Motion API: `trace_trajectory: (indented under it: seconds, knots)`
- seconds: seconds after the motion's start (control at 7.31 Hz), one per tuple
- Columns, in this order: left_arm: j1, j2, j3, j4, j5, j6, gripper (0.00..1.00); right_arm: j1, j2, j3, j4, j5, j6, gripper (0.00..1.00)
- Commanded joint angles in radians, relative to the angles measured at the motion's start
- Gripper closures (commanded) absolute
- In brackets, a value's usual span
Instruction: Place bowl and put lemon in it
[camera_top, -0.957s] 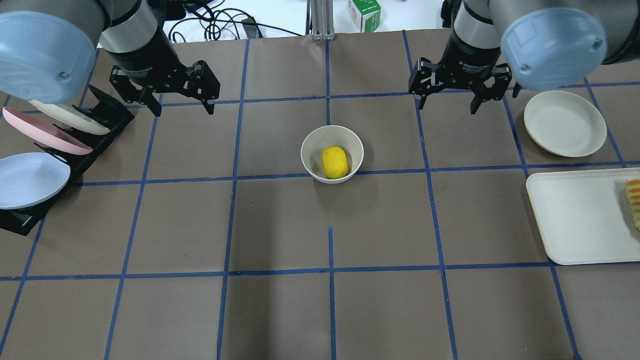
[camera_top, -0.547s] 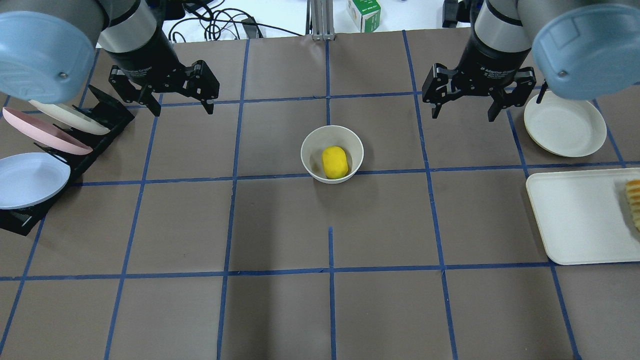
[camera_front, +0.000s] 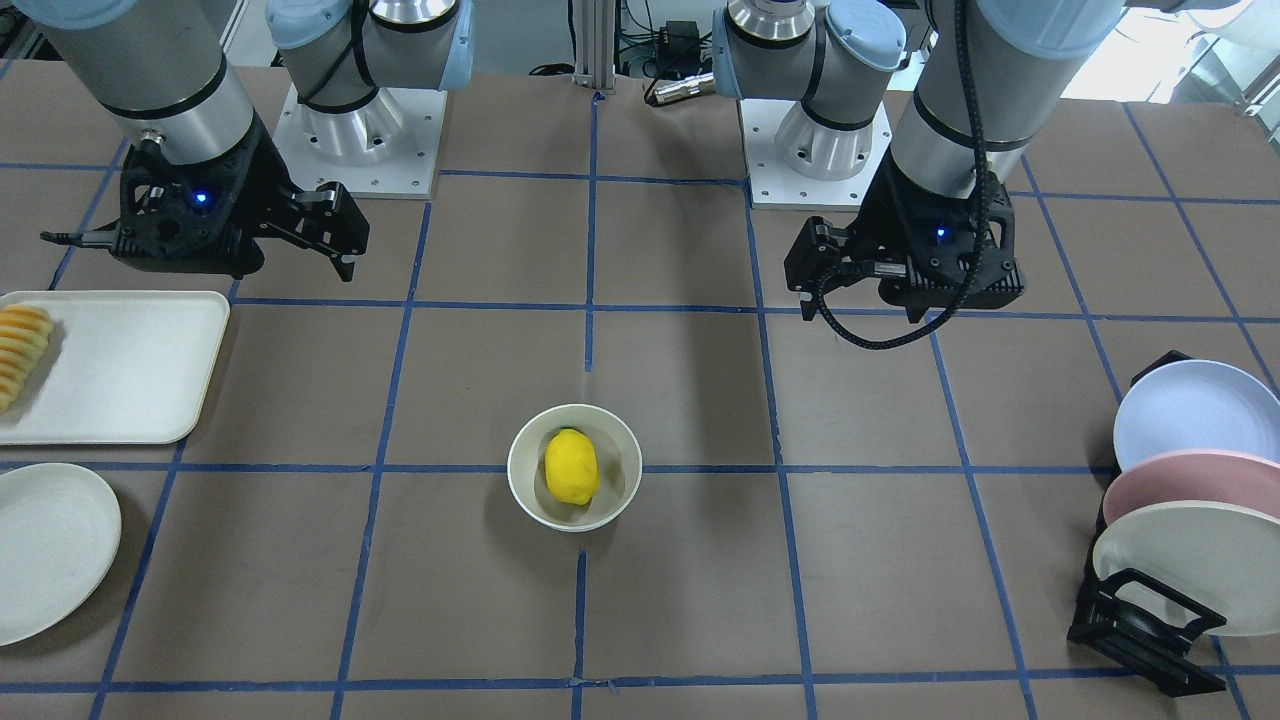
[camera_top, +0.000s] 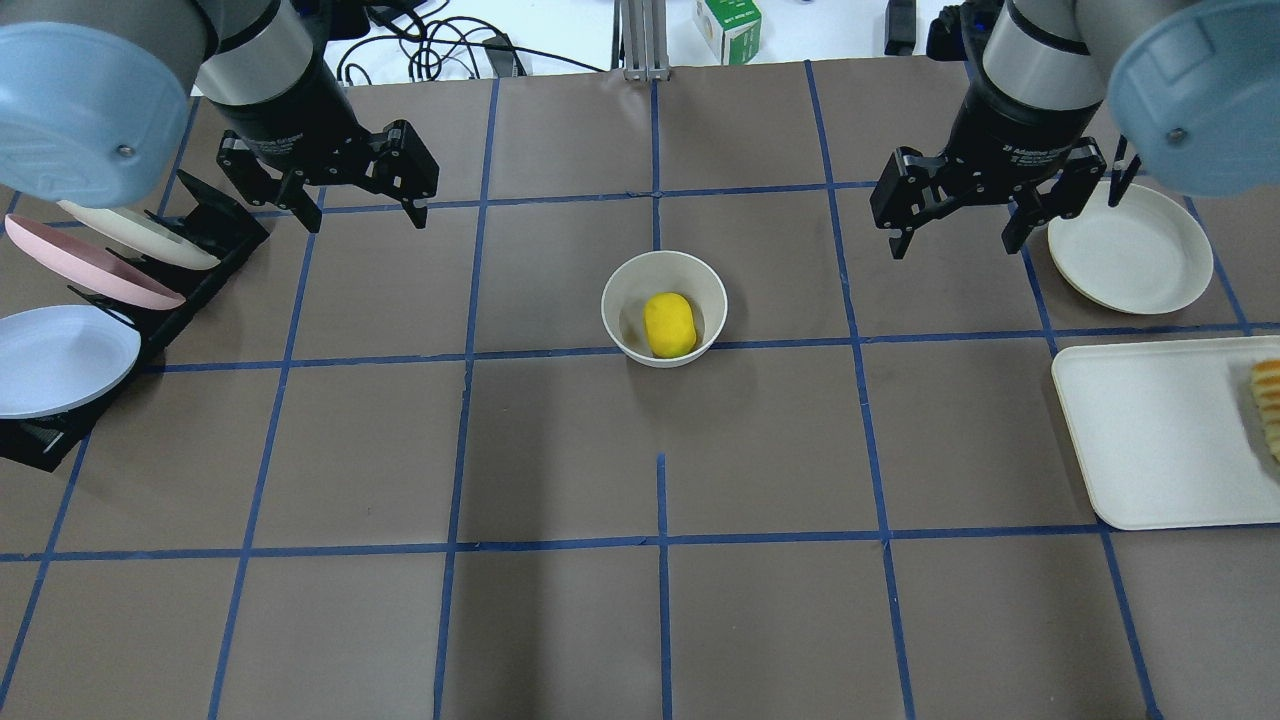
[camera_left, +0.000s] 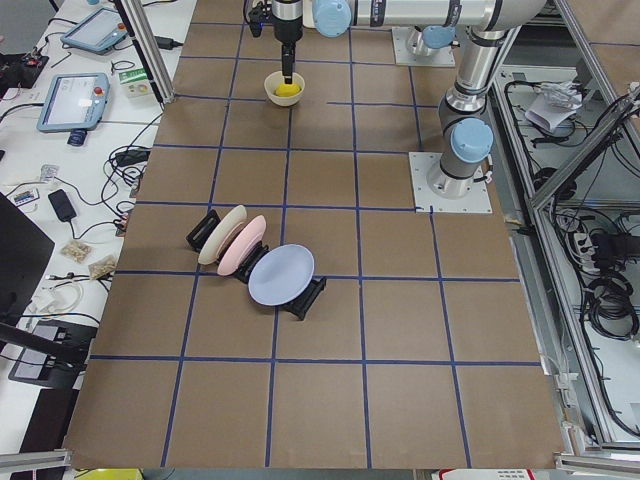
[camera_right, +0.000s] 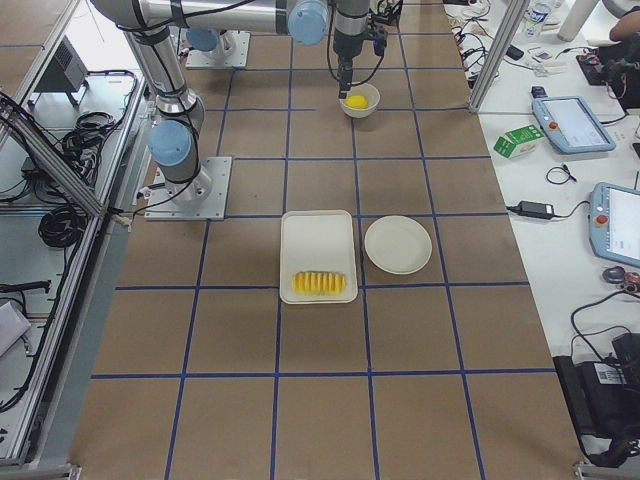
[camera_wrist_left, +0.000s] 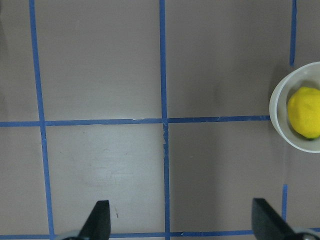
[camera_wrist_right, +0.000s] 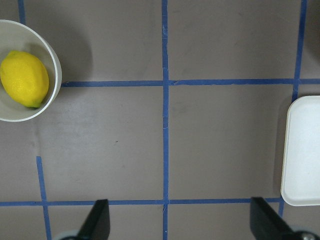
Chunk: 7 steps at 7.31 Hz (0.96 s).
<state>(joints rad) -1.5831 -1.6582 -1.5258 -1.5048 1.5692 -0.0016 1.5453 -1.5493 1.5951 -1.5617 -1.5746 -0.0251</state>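
The bowl (camera_wrist_left: 279, 107) is cut off by the left wrist view's right edge and by the right wrist view's left edge. The tray (camera_wrist_right: 302, 150) runs off that view's right side. The overhead view's right edge clips the sliced food (camera_top: 1268, 405).

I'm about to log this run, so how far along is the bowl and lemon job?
Looks done: the bowl stands upright with the lemon inside it. Nothing is in hand; the left claw and right claw are both open, empty and clear of the bowl. Nothing appears left.
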Motion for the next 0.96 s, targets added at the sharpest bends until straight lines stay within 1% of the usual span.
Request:
trace_trajectory:
  seconds: [0.0, 0.27, 0.41, 0.68, 0.82]
  knots:
    - [0.000, -0.002, 0.000, 0.000, 0.000, 0.000, 0.00, -0.024, -0.030, -0.004, 0.006, 0.004, -0.013, 0.00]
    - [0.000, 0.002, -0.001, -0.002, 0.003, 0.000, 0.00, -0.013, -0.051, 0.002, 0.009, 0.016, 0.029, 0.00]
    - [0.000, 0.005, -0.001, -0.002, 0.003, 0.000, 0.00, 0.001, -0.055, 0.002, 0.032, 0.019, 0.075, 0.00]
    - [-0.005, 0.015, 0.006, -0.003, 0.000, 0.000, 0.00, 0.018, -0.057, 0.000, 0.043, 0.018, 0.088, 0.00]
    - [0.002, 0.012, 0.025, -0.077, 0.000, 0.000, 0.00, 0.021, -0.055, 0.000, 0.042, 0.019, 0.086, 0.00]
